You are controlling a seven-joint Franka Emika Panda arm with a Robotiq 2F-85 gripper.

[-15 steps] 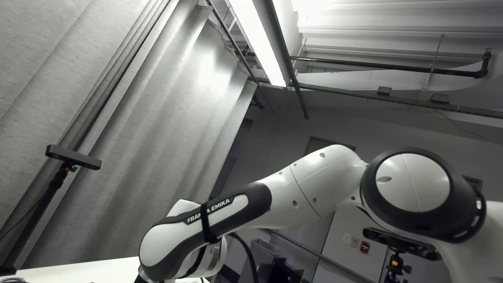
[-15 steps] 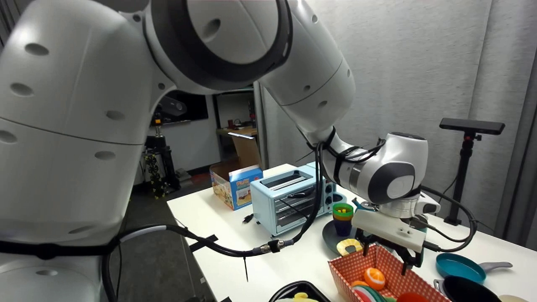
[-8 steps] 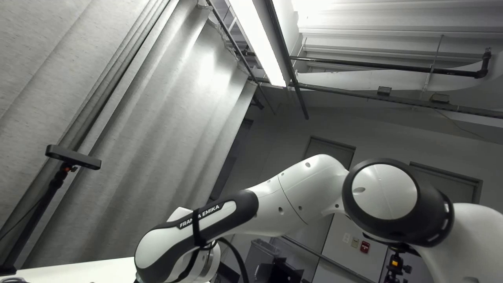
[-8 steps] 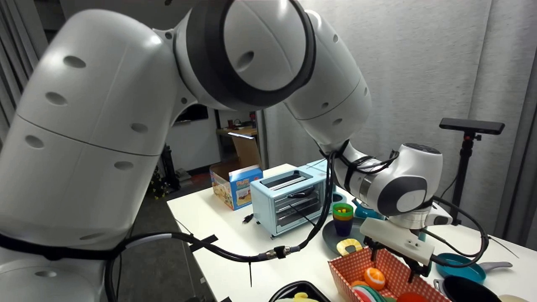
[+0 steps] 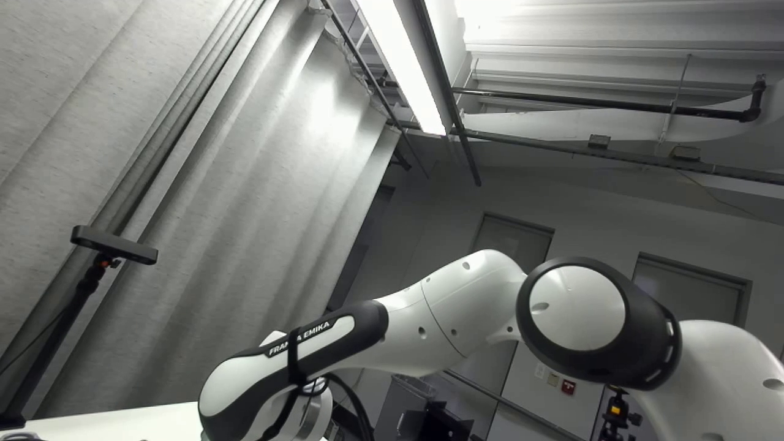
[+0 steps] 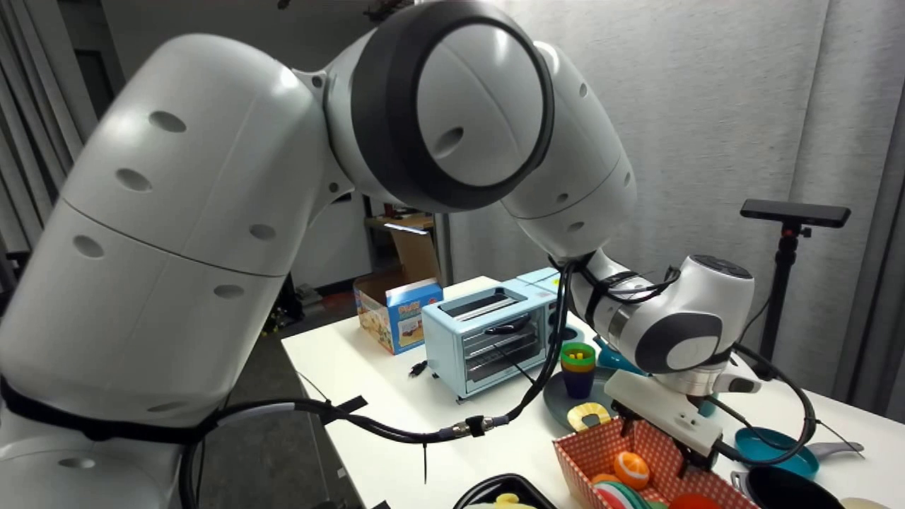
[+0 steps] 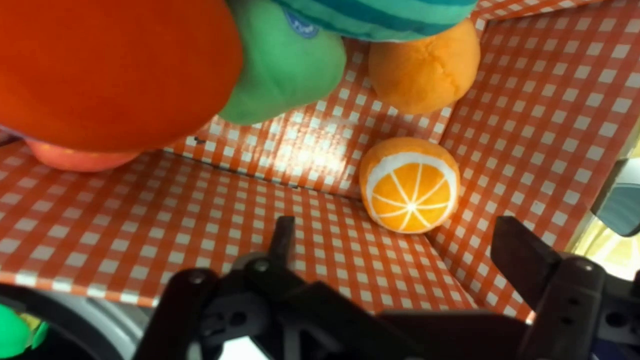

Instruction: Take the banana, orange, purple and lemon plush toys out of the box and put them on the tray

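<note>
The orange plush toy (image 6: 631, 470), with a citrus-slice face, lies in a corner of the red-checked box (image 6: 576, 466). It also shows in the wrist view (image 7: 411, 187). My gripper (image 6: 655, 450) is over the box's far part, open and empty. In the wrist view its fingertips (image 7: 395, 222) are apart, with the orange toy beyond them, untouched. The black tray (image 6: 495, 482) is partly cut off by the frame's bottom and holds a yellow toy (image 6: 508, 500); I cannot tell whether it is banana or lemon. No purple toy can be made out.
The box also holds a plain orange toy (image 7: 425, 70), a green toy (image 7: 290, 65), a teal striped toy (image 7: 390, 15) and a large red toy (image 7: 115, 70). A black pot (image 6: 788, 488), teal pan (image 6: 774, 452), grey plate (image 6: 558, 403) and blue toaster (image 6: 488, 339) stand around it.
In an exterior view my arm has moved to the right and lowered, bringing the gripper down to the box's rim. The fingers stay open. The toys and tray have not moved.
</note>
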